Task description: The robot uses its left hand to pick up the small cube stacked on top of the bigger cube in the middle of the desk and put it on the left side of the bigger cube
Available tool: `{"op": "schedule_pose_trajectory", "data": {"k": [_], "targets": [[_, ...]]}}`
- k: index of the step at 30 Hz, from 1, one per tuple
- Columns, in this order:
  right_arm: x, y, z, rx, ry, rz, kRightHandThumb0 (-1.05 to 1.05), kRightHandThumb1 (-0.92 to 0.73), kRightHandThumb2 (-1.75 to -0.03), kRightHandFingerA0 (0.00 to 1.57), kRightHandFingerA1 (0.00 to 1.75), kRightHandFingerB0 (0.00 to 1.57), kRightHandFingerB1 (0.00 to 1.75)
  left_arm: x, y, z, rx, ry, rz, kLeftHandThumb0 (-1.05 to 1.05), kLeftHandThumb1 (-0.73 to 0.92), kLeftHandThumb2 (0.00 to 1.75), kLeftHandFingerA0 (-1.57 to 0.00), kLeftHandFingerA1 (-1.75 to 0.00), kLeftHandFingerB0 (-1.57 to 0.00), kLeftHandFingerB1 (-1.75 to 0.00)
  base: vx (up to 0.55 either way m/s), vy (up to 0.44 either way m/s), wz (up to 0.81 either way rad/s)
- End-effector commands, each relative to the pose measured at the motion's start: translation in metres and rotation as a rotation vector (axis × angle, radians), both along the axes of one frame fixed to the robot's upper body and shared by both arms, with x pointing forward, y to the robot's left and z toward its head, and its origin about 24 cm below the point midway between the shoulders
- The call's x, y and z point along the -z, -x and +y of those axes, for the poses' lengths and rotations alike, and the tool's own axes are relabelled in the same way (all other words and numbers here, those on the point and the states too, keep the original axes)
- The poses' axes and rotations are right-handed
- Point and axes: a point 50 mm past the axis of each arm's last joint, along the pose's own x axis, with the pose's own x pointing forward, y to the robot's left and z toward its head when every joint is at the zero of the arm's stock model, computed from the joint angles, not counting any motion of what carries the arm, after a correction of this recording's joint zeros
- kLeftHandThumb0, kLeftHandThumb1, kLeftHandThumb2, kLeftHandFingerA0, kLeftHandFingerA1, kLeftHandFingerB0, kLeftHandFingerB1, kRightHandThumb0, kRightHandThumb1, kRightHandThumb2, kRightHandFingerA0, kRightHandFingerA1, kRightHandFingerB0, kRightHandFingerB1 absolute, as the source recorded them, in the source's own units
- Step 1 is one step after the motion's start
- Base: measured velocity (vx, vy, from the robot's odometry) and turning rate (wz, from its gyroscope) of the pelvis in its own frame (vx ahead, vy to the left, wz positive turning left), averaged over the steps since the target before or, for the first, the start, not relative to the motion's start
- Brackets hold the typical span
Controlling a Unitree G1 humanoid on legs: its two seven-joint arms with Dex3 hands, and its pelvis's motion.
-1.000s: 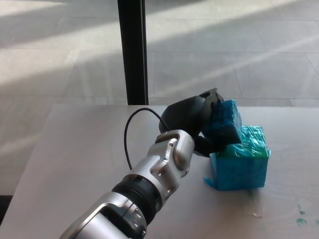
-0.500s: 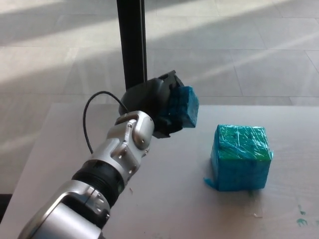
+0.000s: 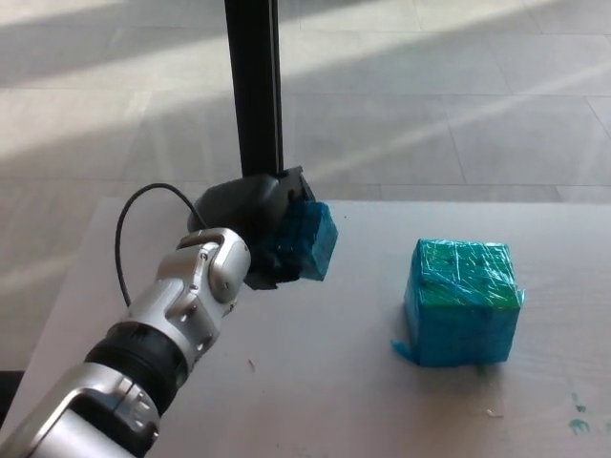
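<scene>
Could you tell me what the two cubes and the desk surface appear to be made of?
Bigger cube: probably a block wrapped in glossy teal plastic film; wrinkles and shine show. Small cube in the left robot hand: a blue, duller, roughish surface, material unclear. Desk: smooth, matte, pale laminate-like top.

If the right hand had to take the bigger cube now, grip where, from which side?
Judgement: grip the bigger cube across its left and right faces, coming from above. It sits upright on the desk, top bare; the left hand holds the small cube well clear.
</scene>
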Motion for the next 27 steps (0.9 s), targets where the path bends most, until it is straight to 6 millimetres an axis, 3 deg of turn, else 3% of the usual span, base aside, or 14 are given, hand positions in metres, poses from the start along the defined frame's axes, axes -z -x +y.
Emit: {"op": "schedule_pose_trajectory", "data": {"k": [1, 2, 5, 7, 8, 15, 16, 18, 19, 22, 24, 25, 26, 27], "targets": [[-0.005, 0.003, -0.009, 0.019, 0.031, 0.017, -0.40, -0.69, -0.61, 0.59, 0.55, 0.43, 0.39, 0.016, 0.010, 0.004, 0.049, -0.112, 0.073, -0.21, 0.67, 0.82, -0.79, -1.68, -0.77, -1.40, 0.00, 0.000, 0.00], [-0.005, 0.003, -0.008, 0.031, 0.028, 0.010, -0.40, -0.69, -0.60, 0.59, 0.57, 0.44, 0.39, 0.019, 0.011, 0.004, 0.079, -0.145, 0.065, -0.20, 0.64, 0.85, -0.81, -1.64, -0.82, -1.31, 0.00, 0.000, 0.00], [-0.005, 0.002, -0.009, 0.035, 0.026, 0.008, -0.40, -0.68, -0.60, 0.58, 0.57, 0.43, 0.39, 0.029, 0.018, 0.004, 0.089, -0.147, 0.072, -0.20, 0.68, 0.79, -0.80, -1.67, -0.76, -1.43, 0.00, 0.000, 0.00], [-0.007, 0.000, -0.007, 0.016, 0.024, -0.001, -0.42, -0.69, -0.60, 0.57, 0.55, 0.43, 0.39, 0.033, 0.019, 0.003, 0.077, -0.138, 0.108, -0.21, 0.65, 0.86, -0.78, -1.71, -0.73, -1.48, 0.00, 0.000, 0.00], [-0.007, -0.001, -0.006, 0.013, 0.027, -0.002, -0.41, -0.68, -0.60, 0.58, 0.54, 0.44, 0.38, 0.036, 0.021, 0.000, 0.075, -0.131, 0.130, -0.17, 0.63, 0.82, -0.87, -1.74, -0.66, -1.45, 0.00, 0.000, 0.00], [-0.006, -0.003, -0.007, 0.025, 0.041, 0.011, -0.41, -0.69, -0.61, 0.59, 0.54, 0.43, 0.38, 0.038, 0.023, -0.007, 0.111, -0.190, 0.174, -0.18, 0.69, 0.66, -0.87, -1.72, -0.64, -1.40, 0.00, 0.000, 0.00], [-0.007, -0.004, -0.007, 0.021, 0.032, 0.016, -0.40, -0.68, -0.60, 0.57, 0.53, 0.41, 0.38, 0.039, 0.023, -0.009, 0.116, -0.224, 0.193, -0.23, 0.63, 0.79, -0.79, -1.62, -0.77, -1.01, 0.00, 0.000, 0.00], [-0.007, -0.004, -0.007, 0.025, 0.035, 0.012, -0.42, -0.69, -0.61, 0.58, 0.55, 0.42, 0.38, 0.039, 0.023, -0.010, 0.109, -0.284, 0.225, -0.27, 0.68, 0.78, -0.74, -1.63, -0.71, -1.11, 0.00, 0.000, 0.00], [-0.007, -0.004, -0.007, 0.025, 0.033, 0.010, -0.41, -0.69, -0.61, 0.58, 0.54, 0.43, 0.38, 0.040, 0.023, -0.010, 0.108, -0.299, 0.226, -0.26, 0.67, 0.80, -0.82, -1.63, -0.78, -1.05, 0.00, 0.000, 0.00], [-0.006, -0.003, -0.007, 0.030, 0.030, 0.003, -0.42, -0.69, -0.60, 0.58, 0.54, 0.42, 0.38, 0.041, 0.023, -0.010, 0.118, -0.350, 0.215, -0.30, 0.66, 0.67, -0.82, -1.63, -0.75, -0.67, 0.00, 0.000, 0.00], [-0.007, -0.003, -0.006, 0.013, 0.036, 0.001, -0.42, -0.68, -0.60, 0.57, 0.52, 0.42, 0.38, 0.040, 0.023, -0.010, 0.125, -0.383, 0.197, -0.34, 0.69, 0.65, -0.72, -1.50, -0.67, -0.66, 0.00, 0.000, 0.00], [-0.008, -0.003, -0.006, 0.019, 0.030, -0.001, -0.42, -0.67, -0.60, 0.57, 0.52, 0.42, 0.37, 0.038, 0.022, -0.010, 0.132, -0.427, 0.182, -0.38, 0.70, 0.64, -0.69, -1.45, -0.55, -0.78, 0.00, 0.000, 0.00], [-0.008, -0.004, -0.005, 0.021, 0.026, -0.001, -0.46, -0.53, -0.87, 0.51, 0.62, 0.35, 0.51, 0.039, 0.021, -0.010, 0.135, -0.464, 0.186, -0.42, 0.69, 0.63, -0.71, -1.37, -0.45, -0.72, 0.00, 0.000, 0.00], [-0.007, -0.003, -0.005, 0.022, 0.025, 0.001, -0.46, -0.53, -0.87, 0.51, 0.62, 0.35, 0.51, 0.039, 0.021, -0.010, 0.137, -0.466, 0.187, -0.42, 0.69, 0.63, -0.71, -1.37, -0.45, -0.72, 0.00, 0.000, 0.00]]}}
